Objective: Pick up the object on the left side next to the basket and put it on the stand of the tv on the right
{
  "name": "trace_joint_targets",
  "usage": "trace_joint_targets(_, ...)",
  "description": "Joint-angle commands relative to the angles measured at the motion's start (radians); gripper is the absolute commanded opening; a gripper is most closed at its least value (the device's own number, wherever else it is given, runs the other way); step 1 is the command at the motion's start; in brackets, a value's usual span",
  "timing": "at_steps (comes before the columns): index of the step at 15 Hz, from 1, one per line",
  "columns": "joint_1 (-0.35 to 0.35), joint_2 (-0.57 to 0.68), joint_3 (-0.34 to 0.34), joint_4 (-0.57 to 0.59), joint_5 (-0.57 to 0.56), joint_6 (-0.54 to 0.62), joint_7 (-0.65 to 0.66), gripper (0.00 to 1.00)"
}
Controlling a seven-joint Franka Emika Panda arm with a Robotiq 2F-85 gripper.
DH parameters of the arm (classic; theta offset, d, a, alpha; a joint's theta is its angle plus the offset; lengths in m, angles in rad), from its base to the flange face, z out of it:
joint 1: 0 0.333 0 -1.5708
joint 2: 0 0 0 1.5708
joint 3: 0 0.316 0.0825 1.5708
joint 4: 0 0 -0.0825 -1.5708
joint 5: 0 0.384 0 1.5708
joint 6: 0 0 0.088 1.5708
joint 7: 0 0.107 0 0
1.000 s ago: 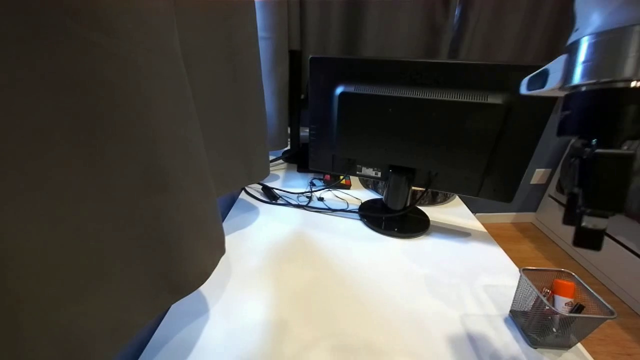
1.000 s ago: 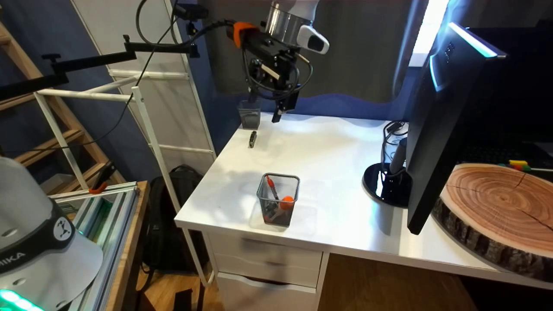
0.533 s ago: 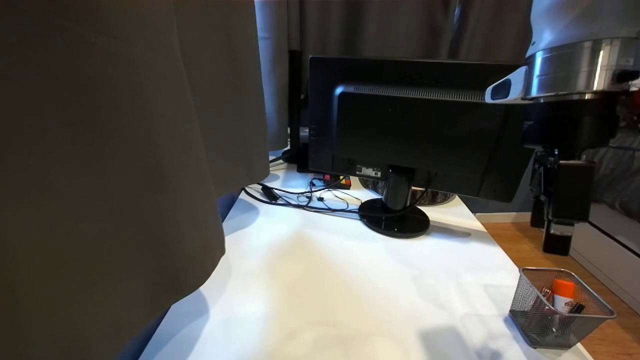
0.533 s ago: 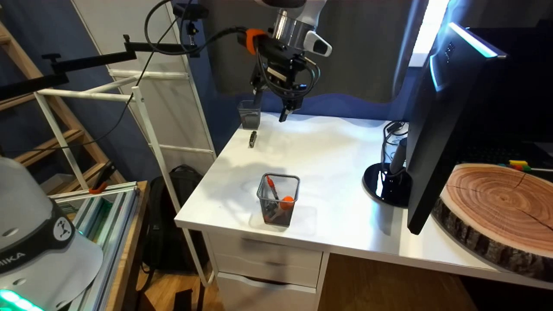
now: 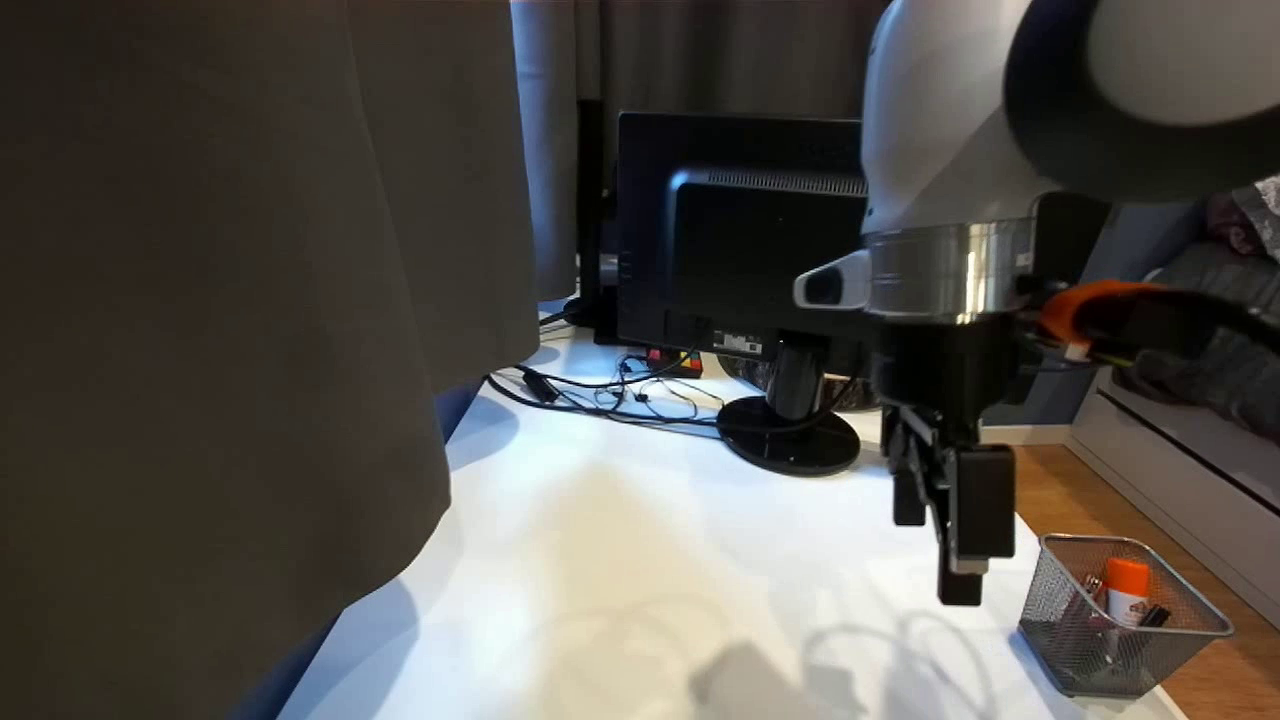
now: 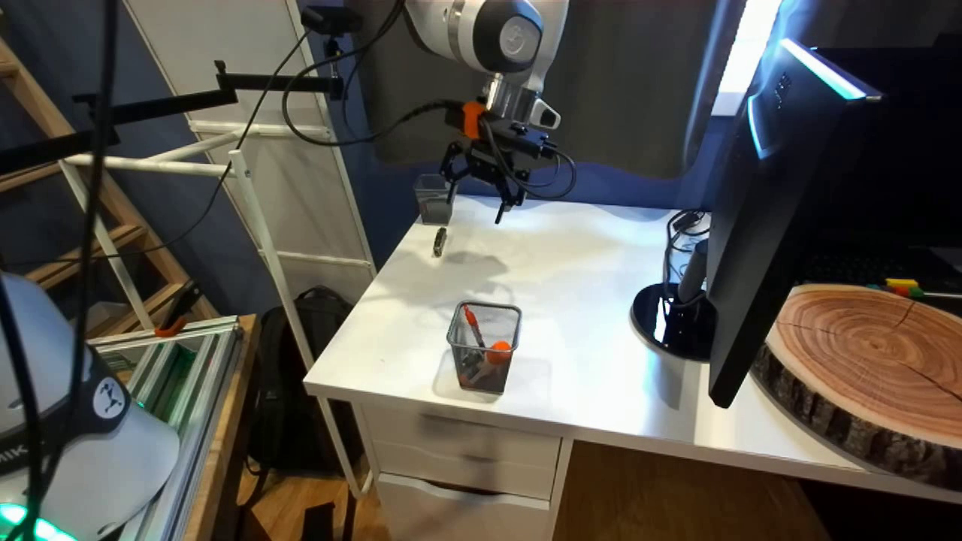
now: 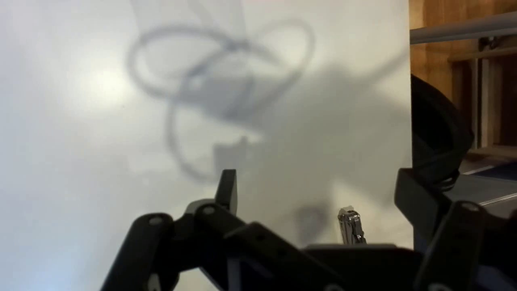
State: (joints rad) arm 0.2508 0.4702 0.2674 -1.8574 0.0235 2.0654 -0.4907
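Going across an exterior view, the robot's base (image 6: 98,473) is on the left; a black backpack (image 6: 301,391) is left of the white table (image 6: 586,263); the far basket (image 6: 434,210) stands at the table's back left corner; the small metal tool (image 6: 440,242), the task's object, lies on the table just in front of it; the gripper (image 6: 474,211) hangs above the table, its fingers spread well apart; the wrist view shows the tool between them on the table, its lower end hidden by the gripper's body; the near basket (image 6: 488,379) holds an orange-topped thing; further right, the round black stand (image 6: 676,334) bears the tv (image 6: 774,218); right of that lies a wood slab (image 6: 864,361).
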Motion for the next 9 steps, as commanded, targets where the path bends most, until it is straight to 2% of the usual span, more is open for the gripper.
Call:
trace_joint_targets(1,0.029,0.173,0.061,0.183,-0.028,-0.077,-0.096,1.00)
trace_joint_targets(3,0.032,0.207,0.091,0.228,-0.019,-0.133,-0.157,1.00)
trace_joint_targets(4,0.024,0.159,0.073,0.144,-0.007,-0.063,-0.103,1.00)
trace_joint_targets(9,0.048,0.233,0.086,0.235,-0.016,-0.125,-0.147,1.00)
